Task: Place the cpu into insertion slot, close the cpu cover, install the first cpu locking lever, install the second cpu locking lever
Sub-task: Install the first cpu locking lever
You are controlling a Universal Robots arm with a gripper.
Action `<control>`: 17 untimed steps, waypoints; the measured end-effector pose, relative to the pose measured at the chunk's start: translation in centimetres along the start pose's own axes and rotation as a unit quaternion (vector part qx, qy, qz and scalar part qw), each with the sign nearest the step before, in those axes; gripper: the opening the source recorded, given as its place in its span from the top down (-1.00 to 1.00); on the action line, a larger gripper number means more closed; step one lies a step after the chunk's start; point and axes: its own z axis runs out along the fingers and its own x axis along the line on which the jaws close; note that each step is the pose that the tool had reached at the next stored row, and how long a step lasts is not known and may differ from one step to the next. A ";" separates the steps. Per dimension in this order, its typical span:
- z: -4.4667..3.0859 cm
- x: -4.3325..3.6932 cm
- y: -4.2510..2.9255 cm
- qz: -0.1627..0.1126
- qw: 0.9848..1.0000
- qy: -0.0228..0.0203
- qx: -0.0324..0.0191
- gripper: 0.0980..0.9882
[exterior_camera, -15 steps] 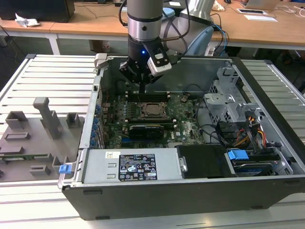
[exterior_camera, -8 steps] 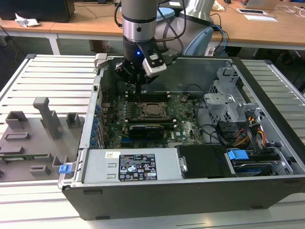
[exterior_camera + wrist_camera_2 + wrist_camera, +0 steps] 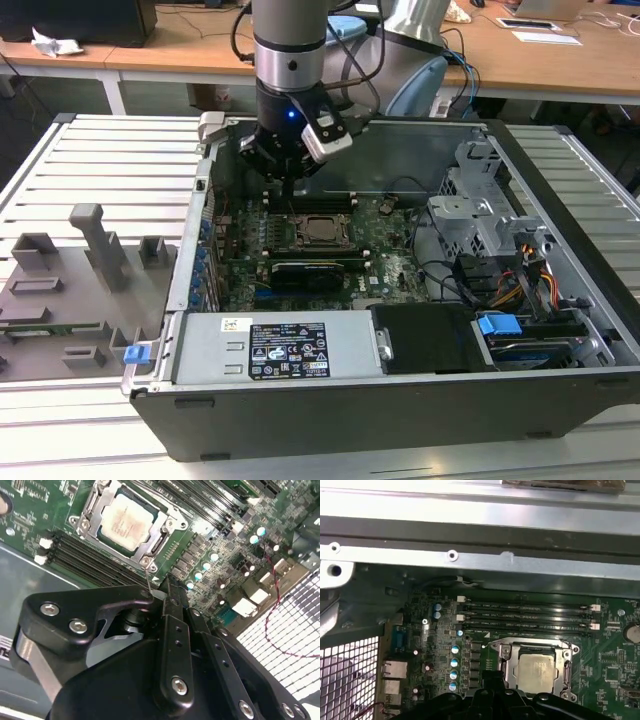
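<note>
cpu (image 3: 129, 521) seated in the socket under the closed cpu cover (image 3: 161, 539); gripper (image 3: 172, 587) hovers beside it, fingers pressed together, holding nothing. a slip onto the memory slots (image 3: 527, 616) could scrape them.

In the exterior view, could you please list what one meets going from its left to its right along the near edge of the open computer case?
Blue latch tab → grey power supply with its label → black cover panel → blue connector → drive bay with orange and yellow wires.
</note>
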 end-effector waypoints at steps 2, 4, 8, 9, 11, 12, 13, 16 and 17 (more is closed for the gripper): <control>0.05 0.01 0.00 -0.023 1.000 0.001 0.000 0.98; 0.17 0.15 0.00 -0.028 1.000 0.001 0.000 0.98; 0.47 1.26 0.31 -0.030 1.000 0.001 0.000 0.98; 0.54 1.30 0.48 -0.031 1.000 0.001 0.000 0.98; 0.63 1.33 0.79 -0.031 1.000 0.001 0.000 0.98; 0.65 1.36 0.96 -0.031 1.000 0.001 0.000 0.98; 0.67 1.39 1.05 -0.031 1.000 0.001 0.000 0.98; 0.69 1.44 1.18 -0.031 1.000 0.001 0.000 0.98; 0.69 1.47 1.21 -0.031 1.000 0.001 0.000 0.98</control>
